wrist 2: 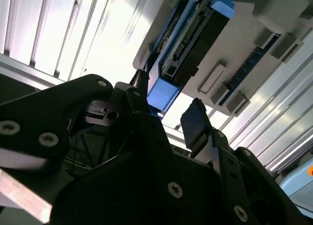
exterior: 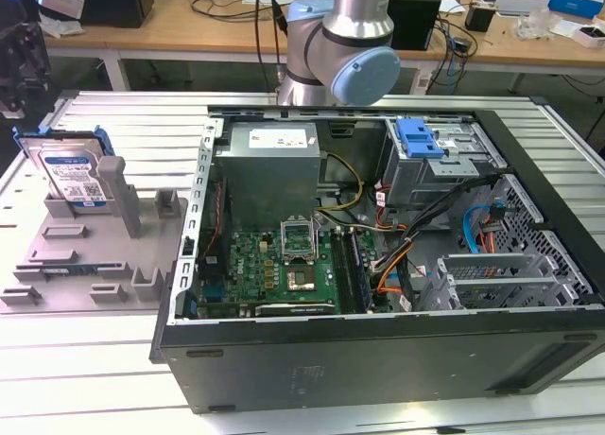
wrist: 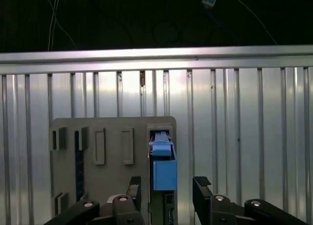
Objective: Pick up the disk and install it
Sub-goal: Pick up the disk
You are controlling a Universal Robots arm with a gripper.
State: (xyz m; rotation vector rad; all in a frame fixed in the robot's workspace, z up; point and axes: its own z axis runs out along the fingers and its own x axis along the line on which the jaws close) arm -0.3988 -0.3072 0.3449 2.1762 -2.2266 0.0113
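— What's the gripper doing, from where you stand?

— Released. In both wrist views the black two-fingered gripper (wrist: pixel 167 180) (wrist 2: pixel 167 94) has its fingers (wrist: pixel 201 186) spread, gripping nothing.

— And the disk?

— Just beyond the fingertips, lined up with the gap. The flat silver hard disk in its blue plastic carrier frame (wrist: pixel 165 175) (wrist 2: pixel 195 44) stands on edge in a slot of a grey plastic holder plate (wrist: pixel 110 129). There's daylight between each finger and the frame. Whether the fingertips sit above its top edge or below it, I can't tell.

— Where is that in the room?

— At the exterior view's left. There the disk (exterior: pixel 71 175) shows its white-and-blue label and leans back a little beside a grey upright post (exterior: pixel 113 194). The plate lies flat on the ribbed aluminium table (exterior: pixel 123 123).

— And the computer?

— Closest to me, at the exterior view's right of the plate, a black tower case (exterior: pixel 378 359) lies on its side with the inside open. First comes the green motherboard (exterior: pixel 274 265), and behind it the big grey metal power-supply box (exterior: pixel 269 170). Toward the far corner a small blue ribbed latch piece (exterior: pixel 419 137) sits on the grey metal drive cage (exterior: pixel 454 170).

— Past that?

— The silver-and-blue robot arm (exterior: pixel 345 47) rises behind the case. Farthest back is a wooden table (exterior: pixel 189 24) with cables on it.
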